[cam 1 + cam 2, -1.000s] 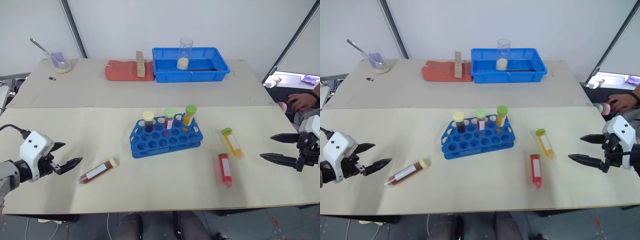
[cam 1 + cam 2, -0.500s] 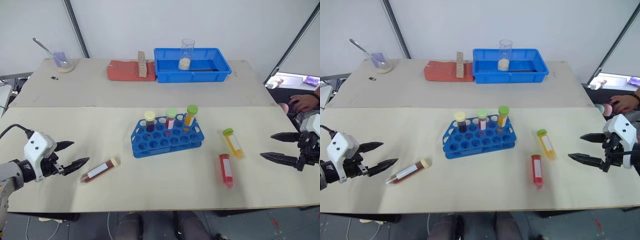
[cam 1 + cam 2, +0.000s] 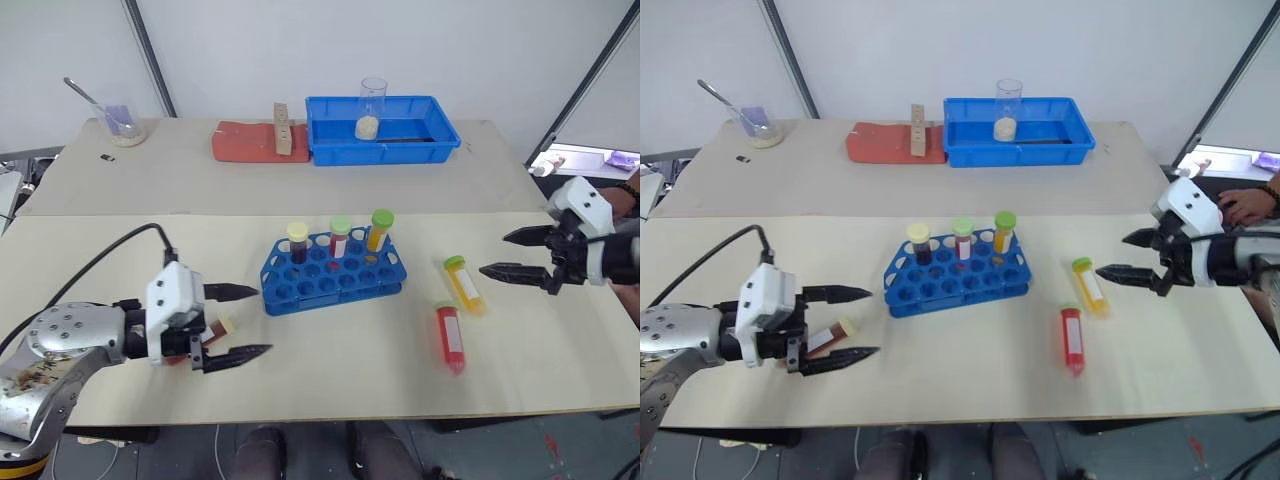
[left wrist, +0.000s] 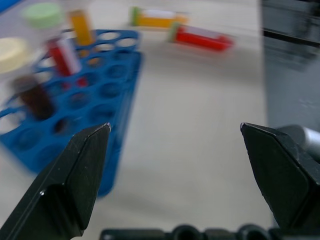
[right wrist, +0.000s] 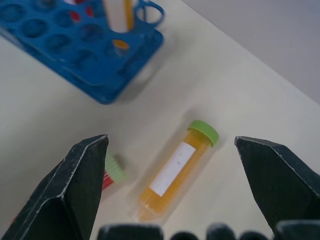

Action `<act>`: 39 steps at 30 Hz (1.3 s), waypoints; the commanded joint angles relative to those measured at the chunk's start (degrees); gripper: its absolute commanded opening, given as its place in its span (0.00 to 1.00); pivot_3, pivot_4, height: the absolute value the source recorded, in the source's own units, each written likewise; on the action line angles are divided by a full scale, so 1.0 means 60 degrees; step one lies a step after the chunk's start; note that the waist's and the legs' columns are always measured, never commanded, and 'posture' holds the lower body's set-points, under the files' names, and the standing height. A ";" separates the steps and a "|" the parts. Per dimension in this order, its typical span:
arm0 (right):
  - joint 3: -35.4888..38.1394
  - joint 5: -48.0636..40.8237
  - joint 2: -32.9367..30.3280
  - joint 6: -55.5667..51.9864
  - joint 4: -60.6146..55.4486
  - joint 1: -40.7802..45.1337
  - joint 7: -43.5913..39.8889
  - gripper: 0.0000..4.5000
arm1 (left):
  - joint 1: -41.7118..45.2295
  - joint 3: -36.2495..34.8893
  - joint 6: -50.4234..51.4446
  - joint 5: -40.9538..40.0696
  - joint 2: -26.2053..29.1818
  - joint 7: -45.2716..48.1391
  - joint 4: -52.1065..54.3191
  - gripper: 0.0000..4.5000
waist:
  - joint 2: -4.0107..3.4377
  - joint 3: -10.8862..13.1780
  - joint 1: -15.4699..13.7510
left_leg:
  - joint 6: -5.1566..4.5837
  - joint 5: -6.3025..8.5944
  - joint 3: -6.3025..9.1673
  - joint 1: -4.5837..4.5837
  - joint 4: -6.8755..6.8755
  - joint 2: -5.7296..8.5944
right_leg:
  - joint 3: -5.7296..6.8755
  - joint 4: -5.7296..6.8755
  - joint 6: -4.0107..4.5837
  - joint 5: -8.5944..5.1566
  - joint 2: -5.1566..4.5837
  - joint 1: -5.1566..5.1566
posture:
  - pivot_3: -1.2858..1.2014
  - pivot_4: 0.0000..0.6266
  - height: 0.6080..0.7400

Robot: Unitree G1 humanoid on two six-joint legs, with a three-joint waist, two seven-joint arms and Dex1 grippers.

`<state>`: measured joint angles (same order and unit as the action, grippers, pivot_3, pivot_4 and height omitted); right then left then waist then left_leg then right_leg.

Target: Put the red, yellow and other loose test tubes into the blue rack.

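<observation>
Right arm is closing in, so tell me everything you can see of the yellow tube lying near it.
The yellow tube is a clear plastic test tube with a green screw cap, a white label along its side and yellow contents. It lies flat on the table, to the right of the blue rack, cap pointing away from the robot. The red tube lies close beside its bottom end. The right gripper, open, hangs just to its right and does not touch it.

Blue rack [image 3: 956,273] holds three capped tubes upright in its far row. Yellow tube [image 3: 1087,285] and red tube [image 3: 1071,340] lie right of it. Left gripper [image 3: 852,324] spread high above a dark tube [image 3: 826,338]; right gripper [image 3: 1118,256] spread near the yellow one
</observation>
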<state>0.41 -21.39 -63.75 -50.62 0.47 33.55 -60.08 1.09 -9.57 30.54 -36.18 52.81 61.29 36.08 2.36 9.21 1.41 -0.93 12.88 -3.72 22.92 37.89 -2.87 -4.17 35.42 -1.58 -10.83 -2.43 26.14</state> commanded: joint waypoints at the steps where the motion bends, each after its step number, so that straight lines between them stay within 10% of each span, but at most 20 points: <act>1: -0.1034 0.0702 0.0423 -0.1504 0.1038 0.1206 0.0678 1.00 | 0.0746 0.0465 -0.0291 0.0103 -0.0026 0.0038 0.0234 1.00 | 0.0001 0.0000 -0.0018 | -0.0001 -0.0001 0.0001 -0.0001 0.0001 0.0002 | 0.0000 0.0001 0.0001 0.0001 0.0000 -0.0001 | 0.52 0.24 1.00; 19: -0.3727 0.3053 0.2685 -0.1169 0.6846 0.4177 0.0202 1.00 | 0.1715 0.1913 -0.0713 0.0521 -0.0468 0.0244 0.0235 1.00 | -0.0001 0.0000 -0.0037 | -0.0006 -0.0003 0.0031 0.0056 0.0017 0.0018 | 0.0007 -0.0034 -0.0033 0.0081 0.0000 0.0002 | 0.52 0.24 1.00; 30: -0.3527 0.3461 0.2891 -0.1532 0.6969 0.4387 -0.0166 0.23 | 0.1810 0.2134 -0.0967 0.0864 -0.0621 0.0275 -0.0182 1.00 | -0.0002 -0.0001 -0.0029 | -0.0007 -0.0003 0.0032 0.0050 0.0023 0.0017 | 0.0009 -0.0021 -0.0034 0.0081 0.0000 0.0001 | 0.52 0.24 1.00; 39: 0.0806 0.1615 0.3044 -0.2885 0.2379 0.2793 0.1389 0.22 | 0.2205 0.1557 -0.0729 0.0665 -0.0766 0.0028 -0.0975 1.00 | -0.0003 -0.0001 -0.0053 | -0.0007 -0.0003 0.0039 0.0057 0.0024 0.0017 | 0.0011 -0.0010 -0.0036 0.0079 0.0001 0.0008 | 0.52 0.24 1.00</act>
<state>-2.82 -8.15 -45.87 -65.38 22.49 51.62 -53.90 13.49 2.14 26.32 -30.91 48.34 61.95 30.07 2.34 9.20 1.09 -0.97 12.86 -3.47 23.26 38.04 -2.77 -4.10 35.36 -1.80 -10.35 -2.42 26.18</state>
